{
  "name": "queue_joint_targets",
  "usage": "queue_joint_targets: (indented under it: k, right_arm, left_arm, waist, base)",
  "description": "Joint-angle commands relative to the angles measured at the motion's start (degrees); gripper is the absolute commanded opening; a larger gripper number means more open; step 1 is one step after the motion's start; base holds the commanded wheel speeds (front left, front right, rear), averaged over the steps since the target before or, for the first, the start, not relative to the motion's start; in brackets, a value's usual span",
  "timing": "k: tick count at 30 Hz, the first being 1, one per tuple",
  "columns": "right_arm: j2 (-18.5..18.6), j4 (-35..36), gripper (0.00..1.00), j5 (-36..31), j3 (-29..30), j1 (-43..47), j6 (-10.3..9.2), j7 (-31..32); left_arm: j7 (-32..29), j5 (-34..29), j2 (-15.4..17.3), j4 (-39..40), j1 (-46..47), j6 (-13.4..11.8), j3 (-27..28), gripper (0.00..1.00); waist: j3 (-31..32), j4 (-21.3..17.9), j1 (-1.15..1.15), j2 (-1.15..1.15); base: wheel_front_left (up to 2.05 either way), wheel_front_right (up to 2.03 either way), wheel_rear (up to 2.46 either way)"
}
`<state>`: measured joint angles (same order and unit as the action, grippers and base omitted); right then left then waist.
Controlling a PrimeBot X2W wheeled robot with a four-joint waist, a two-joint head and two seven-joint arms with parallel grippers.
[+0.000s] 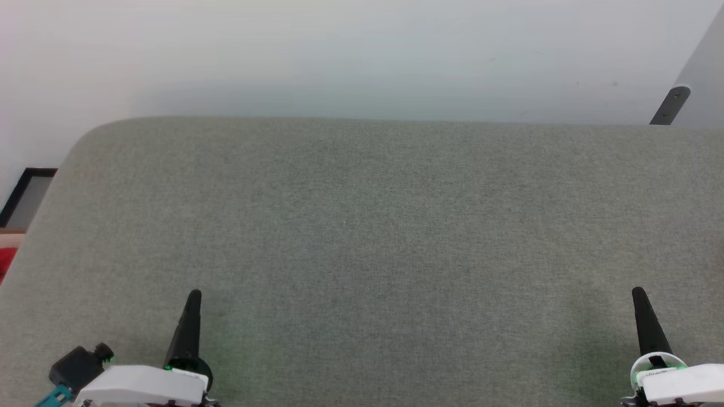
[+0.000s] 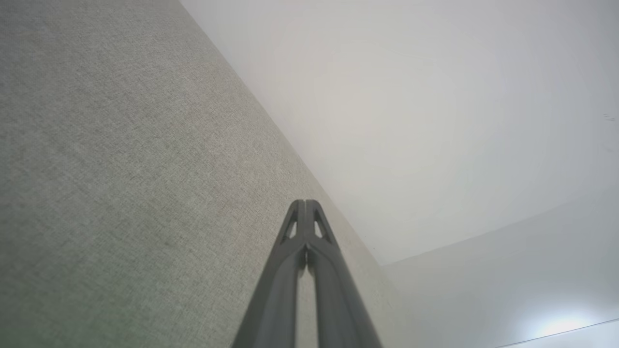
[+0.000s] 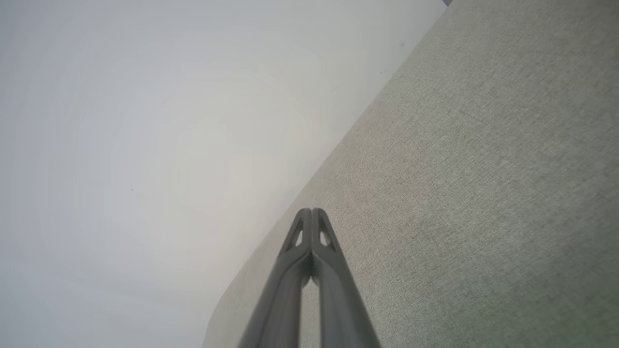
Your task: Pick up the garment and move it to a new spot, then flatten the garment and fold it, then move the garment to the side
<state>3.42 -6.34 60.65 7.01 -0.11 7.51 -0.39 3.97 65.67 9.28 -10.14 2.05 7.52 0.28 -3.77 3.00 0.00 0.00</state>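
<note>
At the near edge of the grey fabric surface, left gripper and right gripper point straight away, jaws pressed together, empty. Garment: red sliver far left, off the surface; its long axis cannot be told.

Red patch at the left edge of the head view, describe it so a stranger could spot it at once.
Take the big grey fabric surface and follow its left edge down. Just below the dark-framed panel, at the picture's left border, is a small red patch. Among greys and whites it alone is bright red; too little shows to name it.
</note>
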Motion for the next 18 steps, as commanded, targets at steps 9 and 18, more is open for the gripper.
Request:
queue_joint_targets:
  k: [9, 18]
  right_arm:
    - [0.49, -0.96, 0.0, 6.0, -0.42, -1.93, -0.02, 1.15]
    - [0.48, -2.18, 0.0, 10.9, -0.69, -2.72, -0.02, 2.02]
  left_arm:
    - [-1.52, 5.3, -0.62, -0.33, 1.43, -0.03, 0.99, 0.0]
    - [-2.93, 9.49, -1.43, -0.96, 1.9, -0.03, 1.59, 0.0]
  waist:
    - [0.46, -0.39, 0.0, 0.0]
    - [0.93, -0.78, 0.0, 0.0]
  base:
    - [0.0, 0.0, 0.0]
    - [0.0, 0.0, 0.0]
